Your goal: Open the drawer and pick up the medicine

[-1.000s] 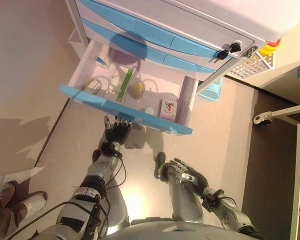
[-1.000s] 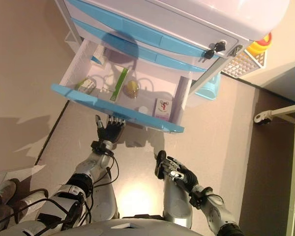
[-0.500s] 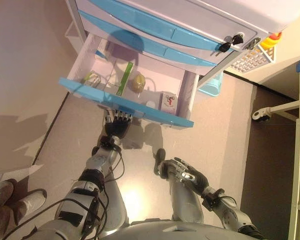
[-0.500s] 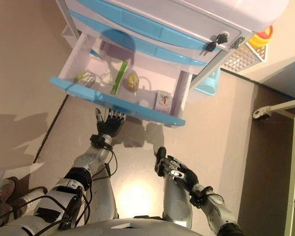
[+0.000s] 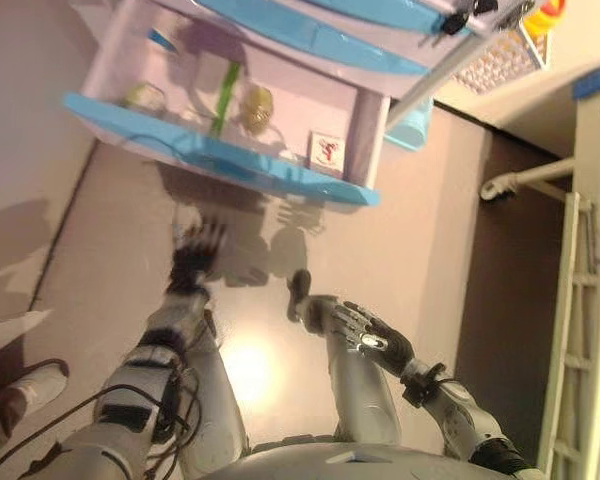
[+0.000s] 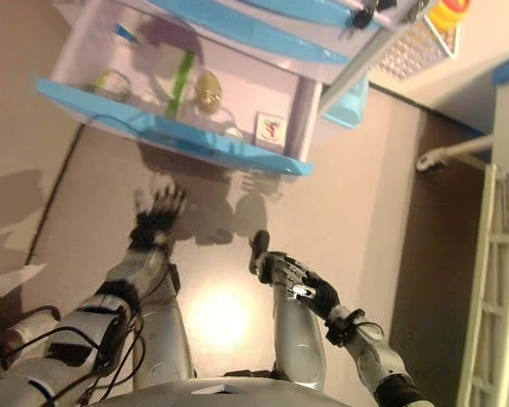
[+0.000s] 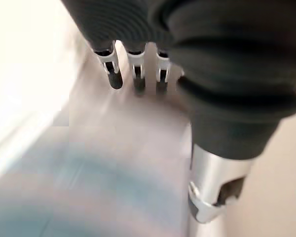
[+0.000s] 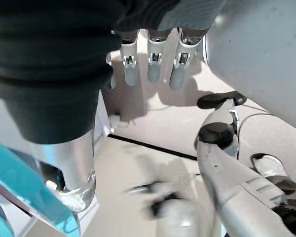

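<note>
The low drawer [image 5: 210,152] with a blue front stands pulled open. Inside lie a white medicine box with red print [image 5: 327,150], a yellowish round bottle [image 5: 257,103], a long green box [image 5: 223,85] and a small pack [image 5: 143,95] at the left. My left hand [image 5: 195,246] is open and empty, its fingers spread, below the drawer's front and apart from it. My right hand [image 5: 352,326] hangs open and empty lower down to the right, away from the drawer. Both wrist views show straight fingers holding nothing.
Closed blue drawers [image 5: 320,35] sit above the open one, with keys [image 5: 458,20] in a lock. A light blue bin [image 5: 410,120] and a white basket [image 5: 490,65] stand right of the cabinet. A white frame on a caster [image 5: 520,180] is at the right. A person's shoes [image 5: 20,392] show at the lower left.
The whole picture has shifted as the camera moved. My left hand has come away from the drawer's front and is now lower and apart from it. The right hand has kept its place.
</note>
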Controlling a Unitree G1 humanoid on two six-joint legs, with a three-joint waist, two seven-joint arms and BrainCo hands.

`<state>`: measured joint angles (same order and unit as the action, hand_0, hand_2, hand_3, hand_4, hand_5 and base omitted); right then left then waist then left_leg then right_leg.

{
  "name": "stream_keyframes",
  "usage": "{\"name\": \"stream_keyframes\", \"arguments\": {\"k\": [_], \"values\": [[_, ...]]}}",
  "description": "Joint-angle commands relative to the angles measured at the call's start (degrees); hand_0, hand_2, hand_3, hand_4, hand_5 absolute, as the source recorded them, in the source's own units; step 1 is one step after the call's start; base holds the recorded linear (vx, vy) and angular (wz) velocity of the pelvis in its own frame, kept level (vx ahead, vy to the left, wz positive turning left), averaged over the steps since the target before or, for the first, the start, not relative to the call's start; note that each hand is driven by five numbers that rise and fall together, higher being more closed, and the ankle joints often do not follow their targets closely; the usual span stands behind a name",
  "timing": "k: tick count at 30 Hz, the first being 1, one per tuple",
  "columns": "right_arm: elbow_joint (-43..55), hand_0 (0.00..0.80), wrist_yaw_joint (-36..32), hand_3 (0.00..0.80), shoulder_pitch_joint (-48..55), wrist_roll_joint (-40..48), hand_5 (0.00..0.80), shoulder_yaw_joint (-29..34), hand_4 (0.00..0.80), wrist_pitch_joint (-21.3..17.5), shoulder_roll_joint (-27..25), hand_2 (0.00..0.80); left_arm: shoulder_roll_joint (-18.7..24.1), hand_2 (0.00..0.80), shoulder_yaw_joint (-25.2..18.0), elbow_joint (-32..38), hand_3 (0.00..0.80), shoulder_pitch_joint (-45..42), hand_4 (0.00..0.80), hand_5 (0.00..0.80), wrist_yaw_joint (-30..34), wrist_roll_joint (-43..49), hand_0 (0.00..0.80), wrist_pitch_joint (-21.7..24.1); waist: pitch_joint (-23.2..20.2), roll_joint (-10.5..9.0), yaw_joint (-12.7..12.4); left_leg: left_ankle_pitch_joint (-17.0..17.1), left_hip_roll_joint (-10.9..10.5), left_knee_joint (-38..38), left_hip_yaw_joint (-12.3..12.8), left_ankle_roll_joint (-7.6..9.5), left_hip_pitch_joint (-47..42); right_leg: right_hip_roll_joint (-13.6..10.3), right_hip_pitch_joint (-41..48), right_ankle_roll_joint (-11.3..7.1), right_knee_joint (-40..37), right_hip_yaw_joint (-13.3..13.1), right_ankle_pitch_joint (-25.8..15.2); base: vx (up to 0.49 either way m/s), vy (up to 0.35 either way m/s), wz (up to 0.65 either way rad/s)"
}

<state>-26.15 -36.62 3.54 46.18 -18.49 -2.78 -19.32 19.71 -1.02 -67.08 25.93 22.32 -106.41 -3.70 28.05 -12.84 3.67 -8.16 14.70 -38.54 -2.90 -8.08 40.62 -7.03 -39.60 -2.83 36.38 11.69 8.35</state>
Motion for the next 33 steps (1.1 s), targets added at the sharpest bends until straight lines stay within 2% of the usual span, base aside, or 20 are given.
{"name": "stream_keyframes", "arguments": {"k": [1,4,13,20,25,28,32,33], "values": [[-2.17,0.0,0.25,0.0,5.65,-1.05,0.0,-4.36,0.0,3.26,-0.59,0.0,-0.57,0.0,0.37,1.97,0.0,-6.98,0.0,0.0,3.66,-0.81,0.0,0.77,1.74,-0.43,-0.8,-0.86,-1.37,-4.87,0.23,4.91,1.15,0.64,3.14,-1.18,-3.45,0.61,-5.82,0.016,-0.02,0.25],[-1.52,0.0,0.15,0.0,6.25,-0.69,0.0,-4.29,0.0,3.36,-0.56,0.0,-0.61,0.0,0.59,2.97,0.0,-8.25,0.0,0.0,6.24,-0.68,0.0,0.18,1.74,-0.39,-0.91,-0.81,-1.49,-4.2,0.41,4.85,0.44,0.68,3.67,-1.22,-3.94,0.44,-5.89,0.022,-0.04,0.02],[0.06,0.0,0.47,0.0,8.48,0.53,0.0,-3.94,0.0,2.69,-0.21,0.0,-2.12,0.0,2.1,8.89,0.0,-14.05,0.0,0.0,17.5,0.17,0.0,2.28,1.74,0.62,-1.85,0.33,-1.61,0.21,1.42,4.39,-3.55,0.82,7.14,-1.1,-7.06,0.36,-6.01,0.009,-0.039,-0.05],[-0.56,0.0,1.18,0.0,8.36,0.78,0.0,-3.38,0.0,2.03,1.1,0.0,-3.45,0.0,2.16,10.39,0.0,-16.15,0.0,0.0,15.15,0.5,0.0,7.85,1.69,1.98,-2.73,2.08,-2.51,4.99,1.94,3.64,-8.55,-0.02,11.14,-1.43,-9.34,0.39,-5.72,0.002,-0.031,0.06],[0.4,0.0,2.68,0.0,9.38,0.72,0.0,-2.35,0.0,2.08,0.36,0.0,-3.14,0.0,1.52,12.7,0.0,-19.47,0.0,0.0,13.31,5.61,0.0,11.62,0.16,3.66,-3.06,3.86,-2.87,9.72,3.34,2.93,-13.22,-0.93,14.82,-1.8,-11.94,0.74,-5.34,0.024,0.026,0.03],[0.85,0.0,4.43,0.0,10.01,-0.31,0.0,-1.51,0.0,1.5,-0.36,0.0,-2.98,0.0,1.0,14.32,0.0,-21.51,0.0,0.0,12.9,8.67,0.0,12.54,-0.72,5.12,-3.2,5.08,-3.21,12.69,4.44,2.63,-15.92,-1.91,16.77,-2.13,-13.45,0.93,-5.33,0.022,0.093,0.01],[0.7,0.0,9.01,0.0,10.47,-3.58,0.0,0.32,0.0,0.2,-1.62,0.0,-2.84,0.0,1.03,17.01,0.0,-24.78,0.0,0.0,11.75,11.8,0.0,11.54,-1.96,7.03,-3.75,6.32,-4.01,16.32,5.57,2.52,-19.18,-3.16,19.24,-2.57,-15.42,1.24,-5.45,-0.001,0.105,0.1],[0.78,0.0,9.96,0.0,10.33,-4.4,0.0,0.75,0.0,-0.46,-1.9,0.0,-2.75,0.0,1.06,17.63,0.0,-25.33,0.0,0.0,11.41,12.44,0.0,10.79,-2.27,7.26,-3.81,7.87,-4.47,17.25,5.86,2.83,-19.05,-3.62,19.26,-2.19,-16.38,1.62,-6.63,-0.055,0.107,0.14]]}}
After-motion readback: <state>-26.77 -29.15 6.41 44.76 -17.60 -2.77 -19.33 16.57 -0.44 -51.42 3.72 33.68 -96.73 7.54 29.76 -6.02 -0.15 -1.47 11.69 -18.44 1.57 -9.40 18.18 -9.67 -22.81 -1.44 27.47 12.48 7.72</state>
